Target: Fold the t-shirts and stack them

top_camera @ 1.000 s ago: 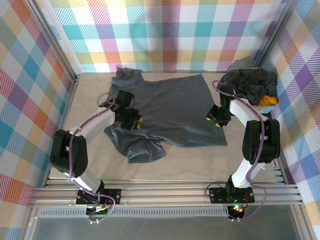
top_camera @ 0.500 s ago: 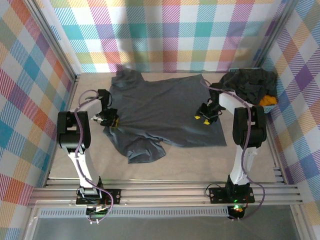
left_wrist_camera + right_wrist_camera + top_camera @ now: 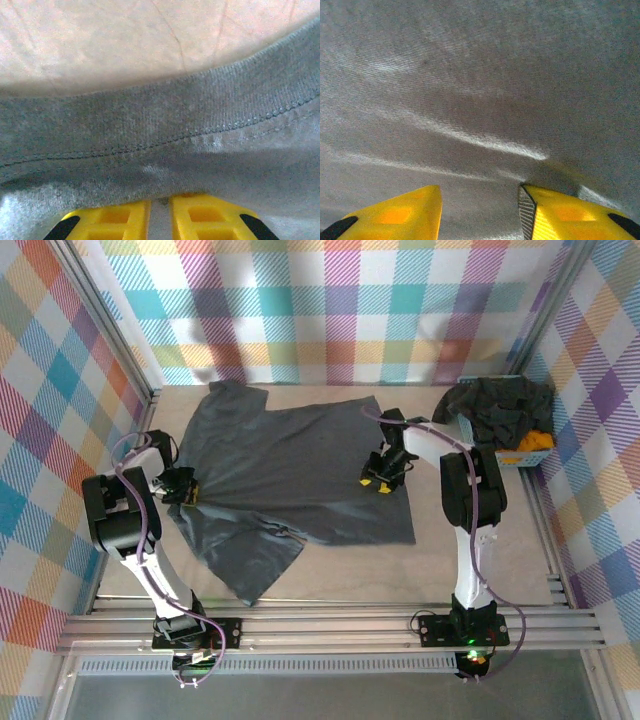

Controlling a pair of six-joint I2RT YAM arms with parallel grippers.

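I see the grey t-shirt (image 3: 300,465) spread flat on the table (image 3: 442,547). It is soft, light and limp (it will sag and drag), so I would grip it at the hems. The left gripper (image 3: 159,220) is pinched almost closed on a stitched hem at its left edge. The right gripper (image 3: 477,212) rests on cloth, jaws apart, holding nothing. The basket (image 3: 530,455), far right, holds dark shirts (image 3: 500,405) and an orange shirt (image 3: 540,442).

Shirt (image 3: 300,465) ctr — shirt pile (image 3: 505,408) back-R
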